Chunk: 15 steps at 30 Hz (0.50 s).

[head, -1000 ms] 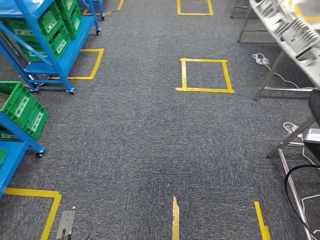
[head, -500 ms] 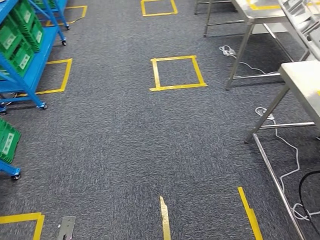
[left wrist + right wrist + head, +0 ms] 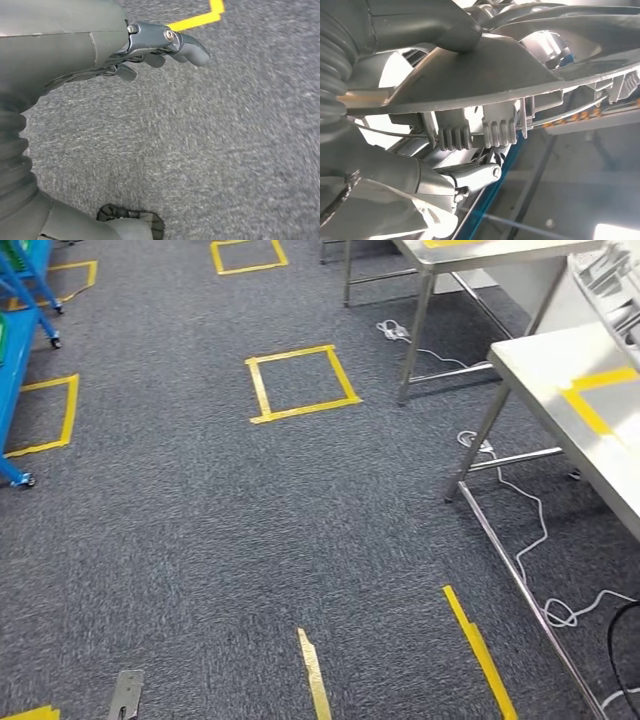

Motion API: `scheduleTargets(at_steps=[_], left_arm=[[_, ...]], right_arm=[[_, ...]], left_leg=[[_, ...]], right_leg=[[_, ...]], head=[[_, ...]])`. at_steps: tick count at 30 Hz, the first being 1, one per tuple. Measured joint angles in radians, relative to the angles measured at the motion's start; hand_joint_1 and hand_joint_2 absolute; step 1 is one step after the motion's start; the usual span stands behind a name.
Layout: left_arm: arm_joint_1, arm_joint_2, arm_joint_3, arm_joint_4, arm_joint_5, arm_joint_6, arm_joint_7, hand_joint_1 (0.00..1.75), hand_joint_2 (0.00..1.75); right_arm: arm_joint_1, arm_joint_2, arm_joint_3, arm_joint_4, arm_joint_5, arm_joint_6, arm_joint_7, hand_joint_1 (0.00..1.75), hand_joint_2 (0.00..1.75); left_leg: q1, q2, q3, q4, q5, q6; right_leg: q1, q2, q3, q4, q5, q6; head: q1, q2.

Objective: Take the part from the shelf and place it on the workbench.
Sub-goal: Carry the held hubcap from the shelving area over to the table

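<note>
The part [image 3: 490,75] is a flat silver-grey piece with ribbed clips on its underside. In the right wrist view my right hand [image 3: 444,185] grips it, the thick thumb [image 3: 433,25] on one face and the fingers [image 3: 474,177] on the other. My left hand [image 3: 158,47] hangs over grey carpet with its fingers stretched out and nothing in them. The workbench [image 3: 543,370], a steel table with yellow tape marks [image 3: 596,400] on its top, stands at the right of the head view. One corner of the blue shelf [image 3: 15,350] shows at the far left.
A second steel table [image 3: 453,255] stands behind the workbench. White cables [image 3: 528,530] lie on the carpet under the table legs. Yellow tape squares [image 3: 302,383] and strips [image 3: 479,650] mark the floor.
The camera has turned to the right: the blue shelves with green bins have slid out at the left and the workbench has come in at the right. The hands hold as before.
</note>
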Motion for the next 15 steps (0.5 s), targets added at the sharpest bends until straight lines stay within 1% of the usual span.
scheduleTargets(at_steps=[1,2,3,4,5,6,7,8,9,10,11,12,13,14,15], left_arm=[[-0.001,0.001,0.000,0.000,0.000,0.000,0.000,0.00,1.75],[-0.001,0.003,0.000,0.000,-0.001,0.000,0.000,0.00,1.75],[-0.002,0.003,0.000,0.000,-0.002,0.000,0.001,0.00,1.75],[-0.003,0.002,0.000,0.000,-0.002,0.000,0.001,0.00,1.75],[-0.003,0.001,0.000,0.000,-0.004,0.000,0.001,0.00,1.75],[-0.004,0.000,0.000,0.000,-0.005,0.000,0.001,0.00,1.75],[-0.005,-0.001,0.000,0.000,-0.006,0.000,0.001,0.00,1.75],[-0.005,-0.002,0.000,0.000,-0.006,0.001,0.001,0.00,1.75],[-0.004,-0.002,0.000,0.000,-0.007,0.002,0.001,0.00,1.75],[-0.003,-0.002,0.000,0.000,-0.007,0.003,0.001,0.00,1.75],[-0.002,-0.002,0.000,0.000,-0.007,0.004,0.001,0.00,1.75],[-0.001,-0.002,0.000,0.000,-0.007,0.005,0.000,0.00,1.75],[-0.001,-0.001,0.000,0.000,-0.007,0.005,0.000,0.00,1.75],[-0.001,0.001,0.000,0.000,-0.008,0.005,0.000,0.00,1.75],[-0.001,0.003,0.000,0.000,-0.008,0.006,0.000,0.00,1.75]], right_arm=[[0.002,0.001,-0.003,0.000,0.000,0.000,0.000,1.75,1.75],[0.005,0.001,-0.005,0.000,0.001,-0.001,0.000,1.75,1.75],[0.008,0.002,-0.008,0.000,0.002,-0.002,0.000,1.75,1.75],[0.011,0.002,-0.010,0.000,0.004,-0.002,0.000,1.75,1.75],[0.013,0.002,-0.012,0.000,0.006,-0.003,0.000,1.75,1.75],[0.014,0.002,-0.014,-0.001,0.009,-0.003,0.000,1.75,1.75],[0.014,0.002,-0.014,-0.001,0.012,-0.004,-0.001,1.75,1.75],[0.015,0.003,-0.014,-0.001,0.014,-0.004,-0.001,1.75,1.75],[0.017,0.004,-0.015,-0.001,0.016,-0.005,-0.001,1.75,1.75],[0.019,0.005,-0.016,-0.001,0.017,-0.006,-0.002,1.75,1.75],[0.022,0.007,-0.017,-0.001,0.018,-0.007,-0.002,1.75,1.75],[0.025,0.008,-0.018,-0.001,0.018,-0.008,-0.002,1.75,1.75],[0.027,0.009,-0.020,-0.001,0.018,-0.008,-0.002,1.75,1.75],[0.029,0.010,-0.021,0.000,0.019,-0.008,-0.002,1.75,1.75],[0.030,0.011,-0.022,0.000,0.019,-0.009,-0.002,1.75,1.75]], left_leg=[[-0.002,0.007,0.000,0.006,-0.004,-0.006],[-0.005,0.014,0.001,0.009,-0.007,-0.010],[-0.005,0.022,0.003,0.012,-0.009,-0.012],[-0.004,0.025,0.005,0.013,-0.014,-0.015],[-0.001,0.015,0.004,0.022,-0.024,-0.019],[0.002,-0.004,-0.007,0.050,-0.044,-0.022],[0.005,-0.029,-0.027,0.098,-0.072,-0.025],[0.006,-0.051,-0.057,0.165,-0.104,-0.024],[0.005,-0.062,-0.093,0.237,-0.131,-0.022],[0.003,-0.067,-0.122,0.290,-0.143,-0.017],[-0.001,-0.070,-0.137,0.310,-0.136,-0.010],[-0.005,-0.074,-0.135,0.291,-0.110,-0.001],[-0.011,-0.084,-0.115,0.235,-0.070,0.009],[-0.017,-0.109,-0.088,0.163,-0.030,0.019],[-0.020,-0.135,-0.062,0.099,-0.001,0.029]], right_leg=[[0.001,-0.008,0.018,-0.030,0.004,-0.006],[0.004,-0.005,0.021,-0.034,-0.001,-0.015],[0.003,0.008,0.021,-0.033,0.001,-0.025],[0.003,0.017,0.020,-0.031,0.000,-0.033],[0.003,0.027,0.020,-0.030,0.000,-0.039],[0.003,0.036,0.020,-0.031,0.001,-0.045],[0.004,0.045,0.021,-0.031,0.001,-0.051],[0.006,0.055,0.021,-0.031,0.001,-0.054],[0.008,0.066,0.021,-0.031,0.002,-0.056],[0.012,0.078,0.021,-0.031,0.002,-0.058],[0.015,0.091,0.021,-0.031,0.002,-0.059],[0.017,0.104,0.022,-0.031,0.002,-0.061],[0.018,0.117,0.022,-0.031,0.003,-0.062],[0.017,0.130,0.021,-0.031,0.004,-0.063],[0.017,0.142,0.020,-0.031,0.005,-0.062]], head=[[-0.001,0.000],[-0.002,0.000],[-0.003,0.000],[-0.004,0.000],[-0.004,0.000],[-0.005,0.000],[-0.007,0.000],[-0.008,0.000],[-0.009,0.000],[-0.009,0.000],[-0.009,0.000],[-0.009,0.000],[-0.009,0.000],[-0.009,0.000],[-0.008,0.000]])
